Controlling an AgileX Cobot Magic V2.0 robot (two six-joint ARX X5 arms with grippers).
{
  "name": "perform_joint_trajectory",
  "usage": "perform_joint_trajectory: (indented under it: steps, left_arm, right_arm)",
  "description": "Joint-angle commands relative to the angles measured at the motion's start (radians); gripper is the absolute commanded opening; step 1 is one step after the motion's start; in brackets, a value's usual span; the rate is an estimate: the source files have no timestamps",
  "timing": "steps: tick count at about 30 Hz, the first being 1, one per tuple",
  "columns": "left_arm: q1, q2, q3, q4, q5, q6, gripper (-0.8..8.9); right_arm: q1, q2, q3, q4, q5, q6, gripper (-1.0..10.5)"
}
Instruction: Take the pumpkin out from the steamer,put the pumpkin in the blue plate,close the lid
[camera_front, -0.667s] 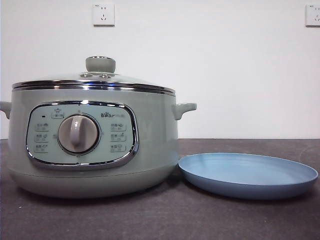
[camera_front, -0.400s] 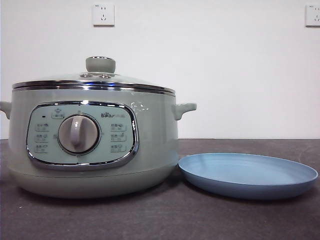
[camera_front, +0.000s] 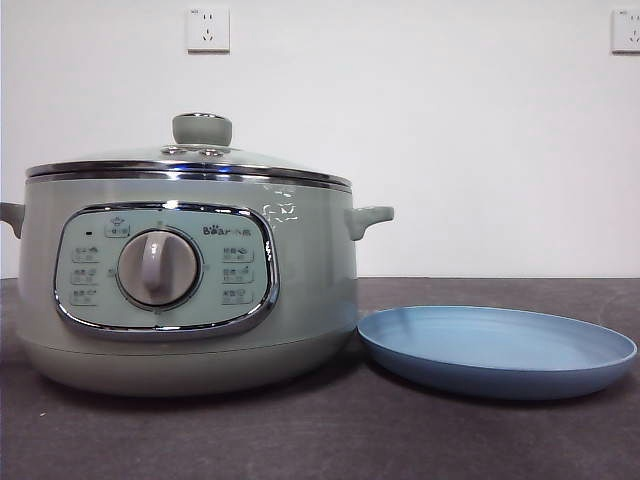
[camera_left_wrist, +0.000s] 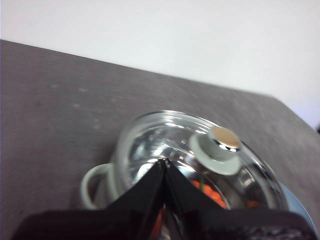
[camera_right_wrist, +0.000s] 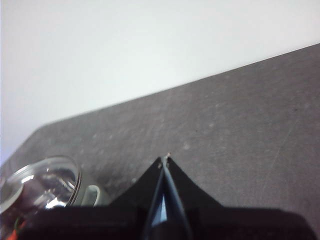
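Still nothing shifts: lid (camera_front: 190, 160) sits on the steamer (camera_front: 185, 280), blue plate (camera_front: 497, 350) at three o'clock, both our jaws together.

1. The lid (camera_front: 188, 160) sits shut on the steamer (camera_front: 185, 285), blocking my way to the pumpkin (camera_left_wrist: 212, 194) under the glass.
2. Above the lid's knob (camera_front: 202, 129), the air is open.
3. The blue plate (camera_front: 497, 350), right of the steamer and just beside it, lies bare.

Lab bench: bare wall (camera_front: 420, 140), sockets (camera_front: 207, 29).
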Motion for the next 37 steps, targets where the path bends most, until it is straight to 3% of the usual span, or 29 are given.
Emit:
perform_joint_trajectory:
  steps: [1,8,13,14,17,18,21,23,32,37]
  left_arm:
    - [0.001,0.063,0.06,-0.012,0.05,0.095,-0.08]
    - [0.0,0.193,0.179,-0.049,0.15,0.099,-0.04]
    - [-0.001,0.209,0.202,-0.043,0.196,0.099,0.15]
    - [-0.002,0.209,0.202,-0.044,0.193,0.098,0.8]
    - [-0.003,0.209,0.202,-0.044,0.188,0.084,4.02]
    - [-0.005,0.209,0.202,-0.043,0.189,0.076,4.41]
    - [-0.006,0.209,0.202,-0.043,0.193,0.056,4.4]
    - [-0.007,0.21,0.203,-0.043,0.193,0.056,4.4]
    - [-0.104,0.359,0.317,-0.064,0.179,0.068,4.4]
    - [-0.213,0.487,0.427,-0.116,0.071,0.131,4.4]
  right_arm:
    - [0.001,0.076,0.066,-0.028,-0.027,-0.104,0.0]
    - [0.001,0.253,0.207,-0.14,-0.174,-0.233,0.0]
    - [0.002,0.315,0.245,-0.173,-0.222,-0.241,0.1]
    - [0.001,0.323,0.248,-0.174,-0.228,-0.244,0.3]
    - [0.001,0.327,0.249,-0.17,-0.22,-0.248,2.0]
    - [0.001,0.327,0.249,-0.168,-0.22,-0.25,2.8]
    - [0.001,0.327,0.249,-0.166,-0.22,-0.249,4.2]
    - [0.002,0.327,0.249,-0.166,-0.221,-0.249,4.4]
    - [0.002,0.327,0.249,-0.167,-0.224,-0.223,4.4]
    - [0.003,0.327,0.249,-0.167,-0.225,-0.22,4.4]
